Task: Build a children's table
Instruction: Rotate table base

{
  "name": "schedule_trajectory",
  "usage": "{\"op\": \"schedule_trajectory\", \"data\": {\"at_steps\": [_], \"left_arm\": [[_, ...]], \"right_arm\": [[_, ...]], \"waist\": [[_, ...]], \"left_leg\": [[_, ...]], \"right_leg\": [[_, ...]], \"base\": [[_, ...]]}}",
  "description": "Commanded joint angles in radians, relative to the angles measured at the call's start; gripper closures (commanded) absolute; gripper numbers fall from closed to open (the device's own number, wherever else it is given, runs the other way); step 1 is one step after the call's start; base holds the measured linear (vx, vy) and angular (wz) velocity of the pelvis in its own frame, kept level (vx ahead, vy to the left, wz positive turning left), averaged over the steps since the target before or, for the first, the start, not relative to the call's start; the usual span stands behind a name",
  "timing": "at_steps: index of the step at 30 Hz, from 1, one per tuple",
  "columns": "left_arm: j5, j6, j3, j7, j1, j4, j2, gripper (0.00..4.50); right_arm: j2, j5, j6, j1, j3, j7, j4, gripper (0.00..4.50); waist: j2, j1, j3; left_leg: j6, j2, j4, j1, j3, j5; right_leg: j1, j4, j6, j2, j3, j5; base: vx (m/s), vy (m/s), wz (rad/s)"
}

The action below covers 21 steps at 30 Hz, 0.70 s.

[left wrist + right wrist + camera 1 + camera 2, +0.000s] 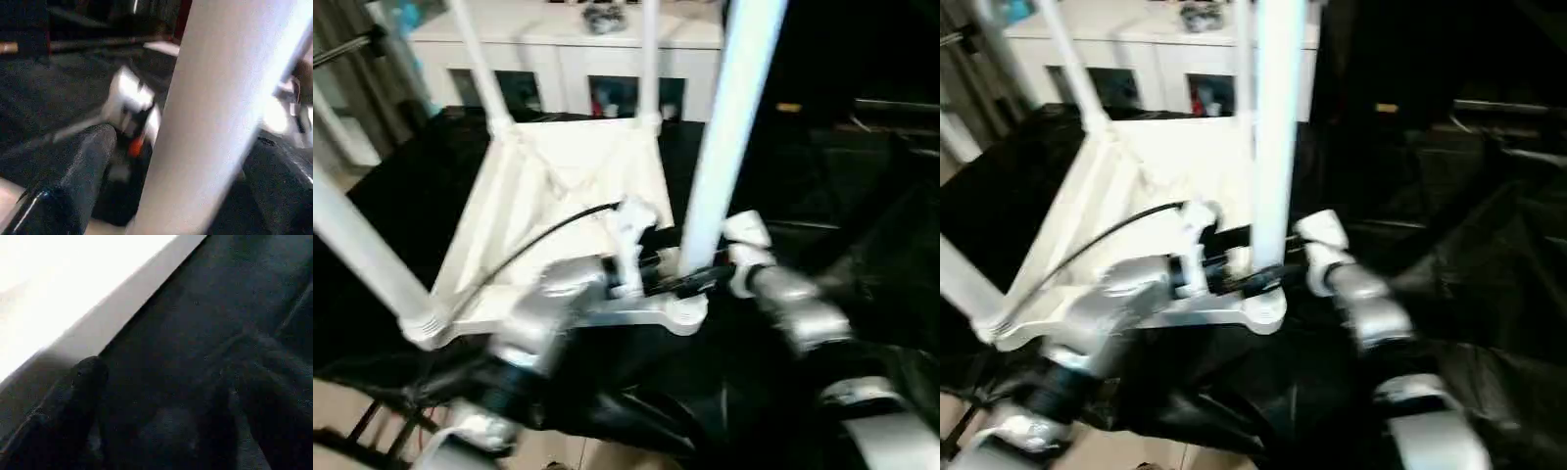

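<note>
You're looking down at the white plastic square tabletop [563,186], flipped ribbed side up on the black-draped worktop [862,225], centre of your head view. Four white tubular legs stand in its round corner sockets: far-left leg [480,64] at 11 o'clock, far-right leg [649,59] at 12, near-left leg [357,245] at 9, leaning out left, near-right leg [729,127] rising past 1 o'clock from the near-right corner socket [680,313].

Your left tool [651,279] reaches in from 7 o'clock to the base of the near-right leg. In the left wrist view its black fingers [73,181] stand wide on either side of that leg, with a gap showing on at least one side; no firm grip visible. A black cable [538,240] runs over the tabletop to that wrist.

Your right tool [744,257] sits at 4 o'clock, just beside the same leg's base. In the right wrist view its fingers [63,411] spread wide, holding nothing, black cloth between them, white tabletop edge [122,303] near.

White cabinet with glass doors [597,73] sits behind at 12.
</note>
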Motion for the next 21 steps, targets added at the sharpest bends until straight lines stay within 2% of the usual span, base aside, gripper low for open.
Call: {"op": "schedule_trajectory", "data": {"at_steps": [1,5,6,9,10,11,13,14,15,16,17,18,19,20,21], "left_arm": [[0.014,-0.006,0.003,-0.085,0.013,-0.009,0.06,0.03],[0.052,-0.026,-0.025,-0.187,0.011,0.036,0.155,0.3],[0.075,-0.043,-0.04,-0.204,0.005,0.057,0.176,0.41],[0.137,-0.106,-0.076,-0.24,-0.017,0.132,0.217,0.68],[0.155,-0.126,-0.086,-0.248,-0.028,0.16,0.222,0.76],[0.158,-0.129,-0.087,-0.249,-0.031,0.166,0.222,0.83],[0.175,-0.154,-0.097,-0.268,-0.055,0.216,0.221,1.02],[0.178,-0.16,-0.1,-0.279,-0.063,0.232,0.219,1.13],[0.189,-0.173,-0.105,-0.288,-0.079,0.264,0.213,1.22],[0.208,-0.192,-0.112,-0.298,-0.101,0.316,0.2,1.22],[0.218,-0.198,-0.116,-0.297,-0.115,0.348,0.191,1.29],[0.218,-0.198,-0.116,-0.297,-0.115,0.348,0.191,1.35],[0.224,-0.201,-0.119,-0.297,-0.123,0.369,0.185,1.41],[0.232,-0.212,-0.123,-0.299,-0.132,0.396,0.18,1.41],[0.243,-0.23,-0.125,-0.3,-0.144,0.432,0.173,1.53]], "right_arm": [[-0.04,0.018,0.002,0.021,0.013,0.106,-0.077,0.0],[-0.114,0.015,0.012,0.069,0.051,0.238,-0.175,0.0],[-0.131,0.015,0.015,0.082,0.058,0.26,-0.198,0.0],[-0.178,0.03,0.034,0.126,0.073,0.328,-0.28,0.0],[-0.197,0.043,0.046,0.146,0.077,0.36,-0.317,0.0],[-0.201,0.045,0.048,0.15,0.077,0.366,-0.325,0.0],[-0.238,0.066,0.069,0.19,0.077,0.419,-0.403,0.0],[-0.25,0.072,0.077,0.204,0.075,0.435,-0.43,0.0],[-0.27,0.076,0.085,0.223,0.071,0.453,-0.468,0.0],[-0.297,0.082,0.098,0.246,0.065,0.476,-0.513,0.0],[-0.313,0.094,0.107,0.259,0.06,0.493,-0.544,0.0],[-0.313,0.094,0.107,0.259,0.06,0.493,-0.544,0.0],[-0.322,0.102,0.114,0.267,0.058,0.505,-0.562,0.0],[-0.333,0.114,0.125,0.277,0.056,0.521,-0.589,0.0],[-0.348,0.129,0.145,0.291,0.057,0.539,-0.627,0.0]], "waist": [[-0.009,0.008,-0.07],[-0.007,0.016,-0.069],[-0.01,0.019,-0.067],[-0.008,0.022,-0.065],[-0.013,0.023,-0.064],[-0.011,0.026,-0.066],[-0.006,0.027,-0.062],[-0.009,0.027,-0.064],[-0.003,0.028,-0.063],[-0.007,0.029,-0.065],[0.002,0.028,-0.065],[-0.003,0.028,-0.064],[-0.001,0.028,-0.067],[-0.001,0.026,-0.065],[-0.003,0.026,-0.065]], "left_leg": [[0.062,0.0,-0.056,0.015,0.01,-0.203],[0.065,0.002,-0.057,0.017,0.01,-0.204],[0.064,0.002,-0.058,0.017,0.011,-0.213],[0.054,0.003,-0.06,0.019,0.01,-0.233],[0.051,0.003,-0.063,0.019,0.01,-0.243],[0.049,0.005,-0.062,0.02,0.01,-0.243],[0.048,0.004,-0.064,0.022,0.01,-0.261],[0.043,0.005,-0.064,0.018,0.008,-0.254],[0.043,0.003,-0.065,0.018,0.008,-0.256],[0.045,0.004,-0.064,0.019,0.008,-0.256],[0.046,0.002,-0.064,0.017,0.007,-0.253],[0.049,0.001,-0.063,0.017,0.008,-0.254],[0.05,0.003,-0.062,0.016,0.006,-0.244],[0.054,0.0,-0.062,0.012,0.006,-0.242],[0.057,0.001,-0.062,0.014,0.007,-0.248]], "right_leg": [[0.056,-0.063,-0.267,-0.016,0.012,-0.083],[0.054,-0.062,-0.262,-0.015,0.012,-0.088],[0.053,-0.063,-0.257,-0.016,0.013,-0.104],[0.051,-0.066,-0.247,-0.019,0.015,-0.144],[0.05,-0.071,-0.244,-0.019,0.016,-0.154],[0.05,-0.068,-0.244,-0.02,0.016,-0.15],[0.049,-0.074,-0.239,-0.018,0.017,-0.165],[0.052,-0.07,-0.241,-0.023,0.018,-0.16],[0.052,-0.073,-0.237,-0.021,0.017,-0.17],[0.053,-0.072,-0.239,-0.022,0.019,-0.16],[0.054,-0.072,-0.239,-0.022,0.018,-0.157],[0.054,-0.076,-0.236,-0.021,0.018,-0.159],[0.055,-0.07,-0.247,-0.025,0.017,-0.139],[0.058,-0.072,-0.245,-0.024,0.016,-0.147],[0.057,-0.075,-0.245,-0.024,0.016,-0.155]], "base": [[0.0,0.0,0.0],[0.0,0.0,0.0],[0.0,0.0,0.0],[0.0,0.0,0.0],[0.0,0.0,0.0],[0.0,0.0,0.0],[0.0,0.0,0.0],[0.0,0.0,0.0],[0.0,0.0,0.0],[0.0,0.0,0.0],[0.0,0.0,0.0],[0.0,0.0,0.0],[0.0,0.0,0.0],[0.0,0.0,0.0],[0.0,0.0,0.0]]}}
